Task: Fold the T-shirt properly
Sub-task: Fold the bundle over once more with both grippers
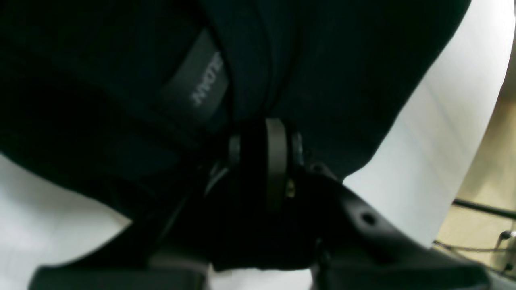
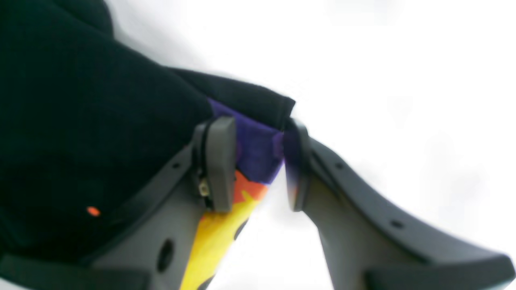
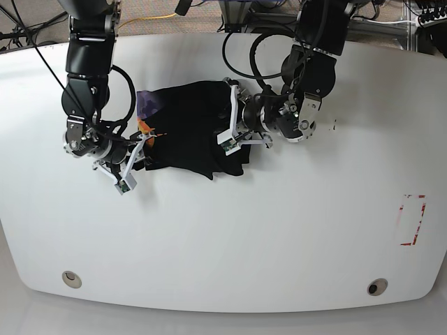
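Black short-sleeved cloth T-shirt [image 3: 188,132] lies bunched on the white round-cornered table [image 3: 279,230], stretched between both grippers. Left gripper [image 1: 264,161] pinched tight on black fabric, a dark label with white lettering just above-left of its pads. Right gripper [image 2: 258,161] jaws partly apart, the purple, orange and yellow printed fold between them, touching both pads [image 2: 219,161]; black cloth piles to its left.

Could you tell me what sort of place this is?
Probably a robotics lab: two arms work a T-shirt on a white table, with cables and metal framing behind.
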`<state>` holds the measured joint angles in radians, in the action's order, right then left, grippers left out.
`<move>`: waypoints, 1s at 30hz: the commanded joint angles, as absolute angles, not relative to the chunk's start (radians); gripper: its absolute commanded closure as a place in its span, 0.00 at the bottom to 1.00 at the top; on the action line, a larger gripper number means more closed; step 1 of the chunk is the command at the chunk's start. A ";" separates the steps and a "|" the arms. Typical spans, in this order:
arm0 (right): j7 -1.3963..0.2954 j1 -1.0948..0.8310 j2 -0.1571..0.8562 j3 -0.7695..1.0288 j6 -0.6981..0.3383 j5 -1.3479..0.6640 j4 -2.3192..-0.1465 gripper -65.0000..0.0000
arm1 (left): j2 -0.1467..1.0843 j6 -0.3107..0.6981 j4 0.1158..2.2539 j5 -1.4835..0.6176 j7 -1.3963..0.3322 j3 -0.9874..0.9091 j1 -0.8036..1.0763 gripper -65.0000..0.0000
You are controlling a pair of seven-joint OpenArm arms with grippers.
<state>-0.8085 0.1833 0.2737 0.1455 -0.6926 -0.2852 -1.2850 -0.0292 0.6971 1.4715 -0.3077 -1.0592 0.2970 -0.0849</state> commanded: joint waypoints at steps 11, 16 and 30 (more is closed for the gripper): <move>-0.912 -0.061 0.246 0.150 -0.698 -0.263 -1.676 0.71 | 0.079 0.698 1.331 -0.294 -0.981 0.295 -0.303 0.90; -0.963 -0.114 0.171 0.096 -0.698 -0.262 -1.785 0.71 | 0.097 0.698 1.310 -0.302 -0.987 0.294 -0.394 0.90; -0.984 -0.050 0.028 -0.243 -0.696 -0.262 -1.747 0.71 | 0.093 0.698 1.603 -0.294 -1.056 0.159 -0.364 0.90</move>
<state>-0.9993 -0.0792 0.0319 -0.2237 -0.6964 -0.2443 -1.7523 0.0952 0.6971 1.5684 -0.2829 -1.0626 0.1616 -0.3676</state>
